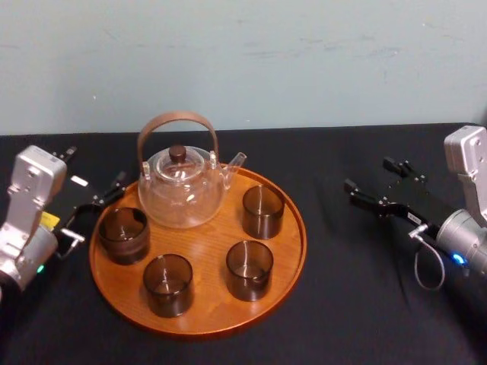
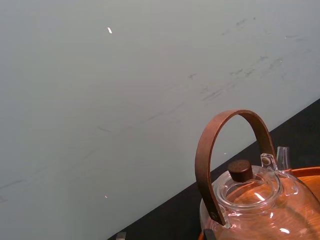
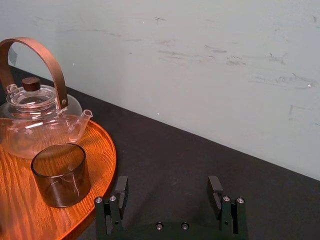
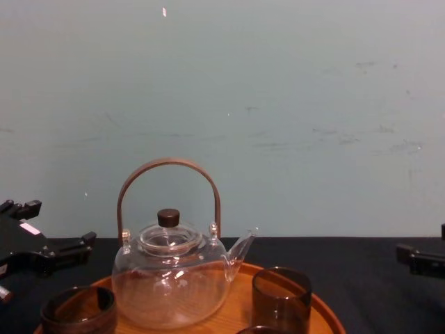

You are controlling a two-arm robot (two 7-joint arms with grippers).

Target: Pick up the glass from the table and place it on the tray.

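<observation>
The left hand (image 1: 95, 171) is held with its fingers spread wide and nothing between them, just off the left rim of the tray (image 1: 293, 251); in the chest view it is seen low at the left, clear of the glassware. The glass (image 1: 123, 234) nearest to it is found upright on the tray, just inside the left rim and apart from the fingers. As no glass is seen on the tabletop (image 1: 365, 304), this one is judged to be the task's own, and the placement is judged complete or nearly so. The open, empty posture is read as a release posture: with the fingers spread and out of contact, the glass is unlikely to be dragged or tipped when the arm is drawn away. The right hand (image 1: 373, 175) is likewise held open and empty over bare tabletop, well apart from the right rim, presumably parked there so that the tray is left unobstructed. Three other glasses (image 1: 249, 268) are set upright on the tray, spaced apart from one another, so that each can be approached from the side. A teapot (image 1: 181, 186) is set at the back of the tray, close to the placed glass; whether the two touch cannot be told. Any withdrawal should therefore be directed away from the teapot.
</observation>
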